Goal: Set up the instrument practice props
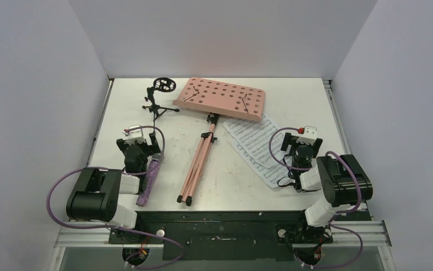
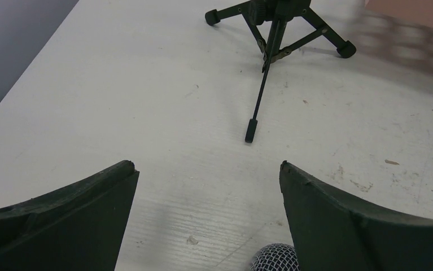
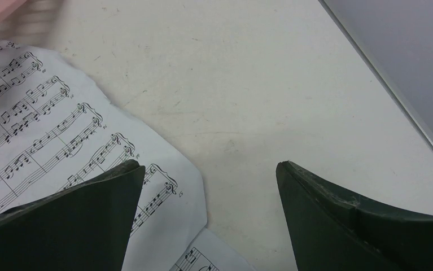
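"Microphone [image 1: 148,183] first. Where is it?"

"It lies flat on the surface [image 1: 298,96], at the near left, just beside the left arm [image 1: 98,195]. It is purple and sparkly. Its grey mesh head [image 2: 275,258] points to the far side and shows low down, close to one finger of the left pincer [image 2: 205,165]."

"Is that pincer holding it?"

"No. Its two fingers are spread wide with nothing in them. I cannot tell if one touches the head."

"And the little black mic stand [image 1: 158,99]?"

"It stands up on its three legs at the far left, with its ring on top. It is well apart from the microphone."

"What about the pink music stand [image 1: 221,97]?"

"It lies down in the middle. Its plate with the round holes is at the far end, and its folded legs point to the near edge."

"Where are the music pages [image 1: 253,144]?"

"They lie flat just right of the pink pole. Their far corner reaches the plate."

"And the right pincer [image 3: 209,164]?"

"It is spread wide too and holds nothing. One finger is over the edge of a page, the other over bare surface."
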You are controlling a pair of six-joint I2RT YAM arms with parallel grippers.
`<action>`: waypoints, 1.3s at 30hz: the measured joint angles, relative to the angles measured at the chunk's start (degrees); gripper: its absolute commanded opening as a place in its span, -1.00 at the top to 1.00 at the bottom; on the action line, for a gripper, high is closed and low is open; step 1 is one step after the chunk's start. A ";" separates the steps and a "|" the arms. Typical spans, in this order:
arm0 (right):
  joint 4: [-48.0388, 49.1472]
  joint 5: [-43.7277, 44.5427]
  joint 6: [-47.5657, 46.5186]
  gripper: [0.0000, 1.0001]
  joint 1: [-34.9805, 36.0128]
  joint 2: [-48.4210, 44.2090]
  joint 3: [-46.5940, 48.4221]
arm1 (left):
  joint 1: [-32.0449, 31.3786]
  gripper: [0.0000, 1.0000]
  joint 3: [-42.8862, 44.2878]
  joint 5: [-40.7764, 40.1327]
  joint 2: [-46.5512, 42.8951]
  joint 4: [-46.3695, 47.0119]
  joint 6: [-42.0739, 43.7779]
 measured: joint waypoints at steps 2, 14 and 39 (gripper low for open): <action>-0.02 0.00 0.02 -0.79 0.00 0.00 0.00 | 0.00 -0.93 0.00 0.70 0.00 -0.02 0.26; -0.44 0.20 -0.02 -0.80 0.11 -0.13 0.00 | 0.00 -0.93 0.00 1.64 -0.68 -0.87 0.61; -70.34 8.15 28.15 -0.79 -0.57 -28.15 25.90 | 1.62 -0.93 18.56 7.65 -39.06 -83.76 -25.70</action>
